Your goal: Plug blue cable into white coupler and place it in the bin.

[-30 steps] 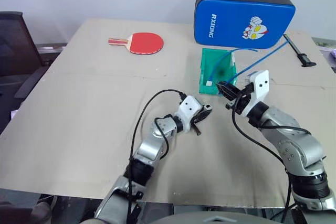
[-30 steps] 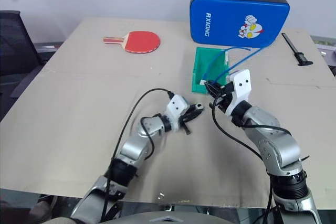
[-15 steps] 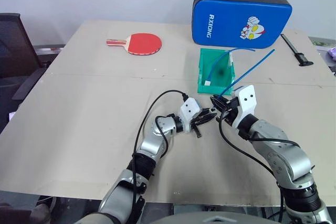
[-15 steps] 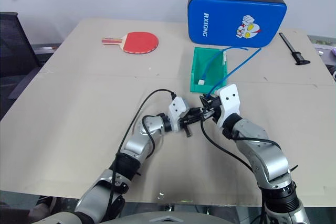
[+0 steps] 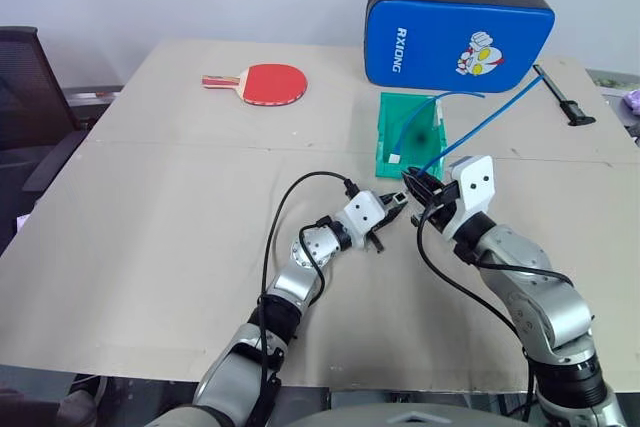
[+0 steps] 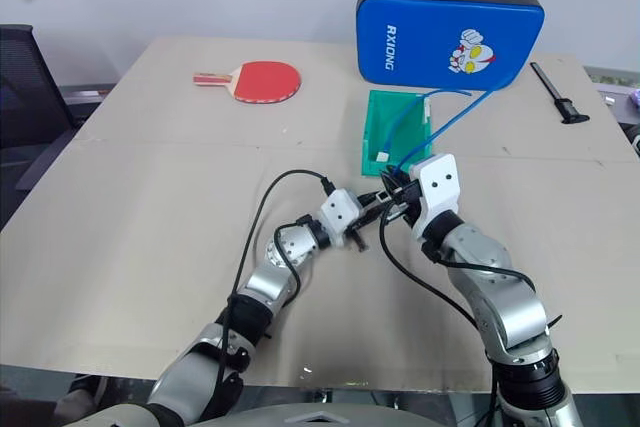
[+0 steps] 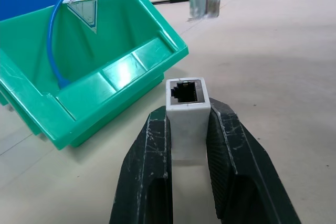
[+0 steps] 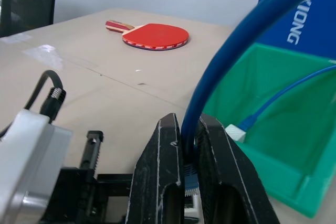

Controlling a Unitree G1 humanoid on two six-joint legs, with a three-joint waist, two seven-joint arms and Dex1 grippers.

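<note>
My left gripper (image 7: 188,113) is shut on the white coupler (image 7: 187,121), whose dark socket faces up. Just right of it, my right gripper (image 8: 189,129) is shut on the blue cable (image 8: 220,66) close to its plug. The two grippers (image 5: 393,209) (image 5: 418,187) nearly meet tip to tip above the table, just in front of the bin (image 5: 384,142). The cable (image 5: 480,125) rises up and to the right from the right gripper. A blue strand with a pale plug end (image 5: 398,157) lies inside the bin.
A blue padded case (image 5: 460,35) stands behind the bin. A red paddle (image 5: 270,82) lies at the far left of the table, a black tool (image 5: 565,99) at the far right. A black chair (image 5: 30,87) stands off the table's left edge.
The right gripper with the cable has come left and nearer, closing the gap to the left gripper. The left wrist has rolled and tipped, turning the coupler toward the cable end.
</note>
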